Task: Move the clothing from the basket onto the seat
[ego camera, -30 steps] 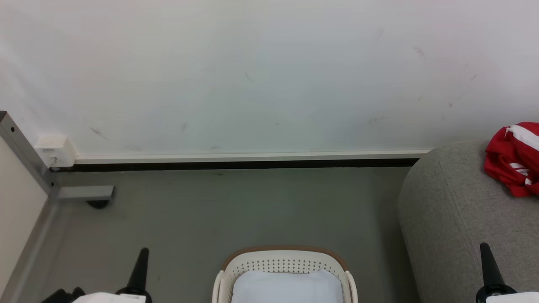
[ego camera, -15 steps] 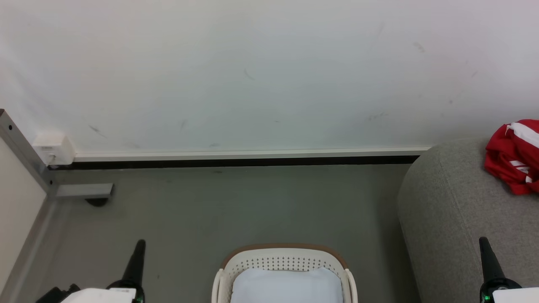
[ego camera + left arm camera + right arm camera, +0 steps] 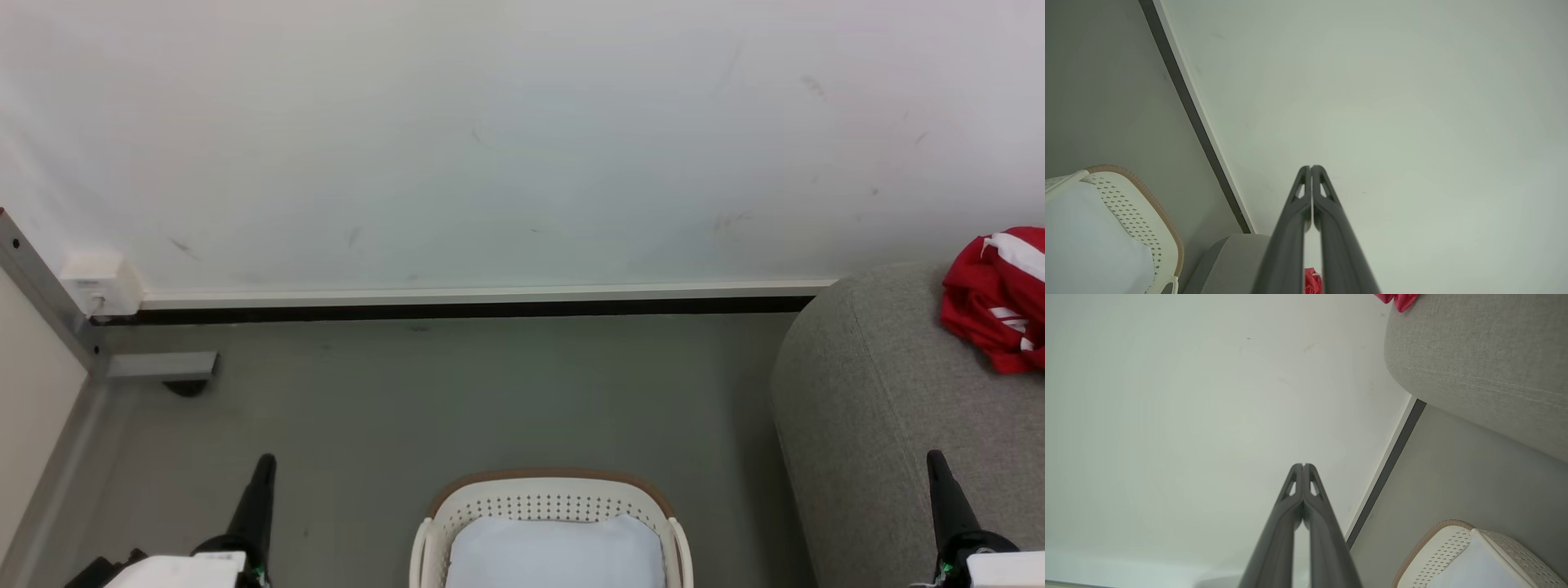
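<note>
Right edge: clothing (image 3: 996, 298) on seat (image 3: 857, 425). Bottom centre: basket (image 3: 551, 490) (pale cloth (image 3: 555, 555) inside). Bottom corners: left fingers (image 3: 258, 502) and right fingers (image 3: 943, 494) pressed together, holding nothing.

I see a scuffed white painted wall (image 3: 522, 147), a black-and-white skirting strip (image 3: 473, 300), a grey-green smooth floor (image 3: 457, 392) and a grey metal frame post (image 3: 49, 300) at left.

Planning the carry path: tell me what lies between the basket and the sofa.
Just a bare strip of grey floor separates the basket from the sofa, as the head view shows; the two stand apart.
</note>
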`<state>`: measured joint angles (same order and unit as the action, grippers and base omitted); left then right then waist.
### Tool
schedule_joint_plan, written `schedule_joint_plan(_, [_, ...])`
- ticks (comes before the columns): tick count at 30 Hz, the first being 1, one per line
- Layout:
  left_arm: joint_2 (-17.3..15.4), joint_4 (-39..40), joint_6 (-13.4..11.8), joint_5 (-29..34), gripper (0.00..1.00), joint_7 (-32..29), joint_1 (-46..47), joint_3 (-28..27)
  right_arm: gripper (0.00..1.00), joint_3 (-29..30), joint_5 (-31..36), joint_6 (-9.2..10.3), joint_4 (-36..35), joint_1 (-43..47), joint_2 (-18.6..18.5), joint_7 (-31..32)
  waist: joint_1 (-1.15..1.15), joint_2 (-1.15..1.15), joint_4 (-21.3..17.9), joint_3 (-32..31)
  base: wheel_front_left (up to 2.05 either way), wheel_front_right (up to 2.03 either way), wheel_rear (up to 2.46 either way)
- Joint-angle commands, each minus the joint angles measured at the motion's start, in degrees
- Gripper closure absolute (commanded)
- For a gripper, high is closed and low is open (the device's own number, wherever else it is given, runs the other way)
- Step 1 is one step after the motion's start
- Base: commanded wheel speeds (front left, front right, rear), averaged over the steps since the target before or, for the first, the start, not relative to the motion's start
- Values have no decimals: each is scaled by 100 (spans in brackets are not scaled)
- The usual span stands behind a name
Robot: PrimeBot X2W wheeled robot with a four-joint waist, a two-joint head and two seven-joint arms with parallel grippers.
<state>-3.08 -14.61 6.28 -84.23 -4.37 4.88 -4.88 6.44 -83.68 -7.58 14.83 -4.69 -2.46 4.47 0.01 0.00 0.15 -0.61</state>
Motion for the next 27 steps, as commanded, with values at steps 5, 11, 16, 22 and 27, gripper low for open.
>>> schedule_joint_plan(5, [-6, 36, 55, -253, 100, -69, 100, -64, 100, 17, -268, 13, -60, -123, -64, 69, 0, 0, -3, 17, 0, 0, 0])
schedule_joint_plan(11, [2, 48, 93, -495, 100, -133, 124, -118, 100, 18, -516, 14, -76, -136, -64, 126, 0, 0, -8, 39, 0, 0, 0])
schedule_joint_plan(16, [10, 59, 119, -655, 100, -187, 148, -154, 100, 18, -708, 14, -91, -160, -64, 176, -1, 0, -11, 58, 0, 0, 0])
schedule_joint_plan(22, [19, 66, 137, -859, 100, -241, 167, -187, 100, 18, -891, 14, -102, -194, -65, 230, -1, 0, -15, 79, 0, 0, 0])
schedule_joint_plan(27, [19, 65, 133, -852, 100, -240, 164, -185, 100, 18, -875, 14, -99, -191, -63, 228, -1, 0, -15, 79, 0, 0, 0])
